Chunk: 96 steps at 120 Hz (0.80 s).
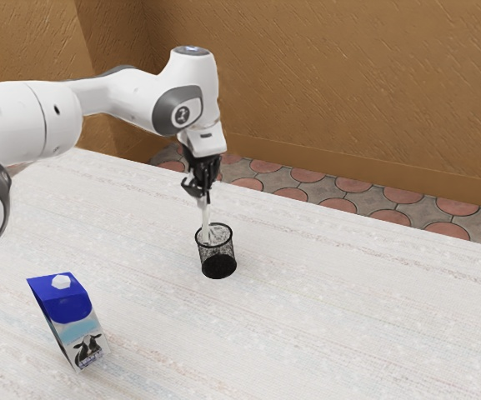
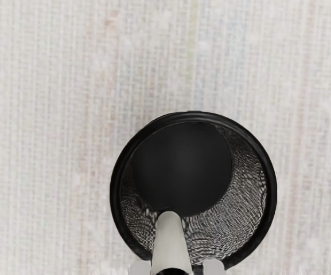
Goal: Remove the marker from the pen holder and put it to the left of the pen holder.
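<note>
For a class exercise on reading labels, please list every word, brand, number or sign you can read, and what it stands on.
Carton: small lettering below the cow picture, too small to read.
Arm: round emblem, too small to make out.
Marker and pen holder: no lettering seen.

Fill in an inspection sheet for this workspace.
Surface: pale, faintly streaked tabletop
Job's things: marker leaning in black mesh pen holder, not yet placed on the table
Clutter: blue-and-white milk carton, toward the exterior view's left from the pen holder
Gripper: black gripper at the marker's upper end, above the pen holder; grip unconfirmed
Cables: nothing seen
Surroundings: textured brown wall, red-and-grey tiled floor
</note>
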{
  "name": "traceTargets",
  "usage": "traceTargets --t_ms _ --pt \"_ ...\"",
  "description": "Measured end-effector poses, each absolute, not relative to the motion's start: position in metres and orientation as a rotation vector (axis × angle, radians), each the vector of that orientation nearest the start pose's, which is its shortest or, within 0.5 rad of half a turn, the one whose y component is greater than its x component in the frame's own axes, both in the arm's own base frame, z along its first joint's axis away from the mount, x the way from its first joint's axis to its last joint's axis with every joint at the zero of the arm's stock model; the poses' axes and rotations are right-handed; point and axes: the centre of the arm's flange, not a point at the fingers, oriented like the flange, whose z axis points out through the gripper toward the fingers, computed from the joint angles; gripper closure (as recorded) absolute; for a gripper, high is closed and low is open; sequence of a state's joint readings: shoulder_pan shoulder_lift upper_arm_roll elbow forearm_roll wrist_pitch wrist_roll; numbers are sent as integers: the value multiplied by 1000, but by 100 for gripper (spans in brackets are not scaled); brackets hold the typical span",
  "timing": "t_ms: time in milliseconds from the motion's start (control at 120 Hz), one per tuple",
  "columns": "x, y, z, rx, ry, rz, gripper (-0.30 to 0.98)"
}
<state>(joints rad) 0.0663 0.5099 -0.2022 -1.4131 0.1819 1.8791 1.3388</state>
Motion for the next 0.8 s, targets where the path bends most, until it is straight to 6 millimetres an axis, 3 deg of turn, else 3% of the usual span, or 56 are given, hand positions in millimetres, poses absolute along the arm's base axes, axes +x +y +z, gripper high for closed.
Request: traceTargets --t_ms 192,275,333,400,500,700,800 --pt "679 -47 473 -2257 2076 73 78" --pt "675 -37 490 -2270 2052 65 79" --pt "676 -21 495 -2284 2022 75 79" --pt "680 14 496 -2308 1958 100 79" --pt "690 45 478 -2205 1906 190 78" --pt "711 56 424 -1759 1884 385 78" --pt "706 80 381 -1596 1848 543 78"
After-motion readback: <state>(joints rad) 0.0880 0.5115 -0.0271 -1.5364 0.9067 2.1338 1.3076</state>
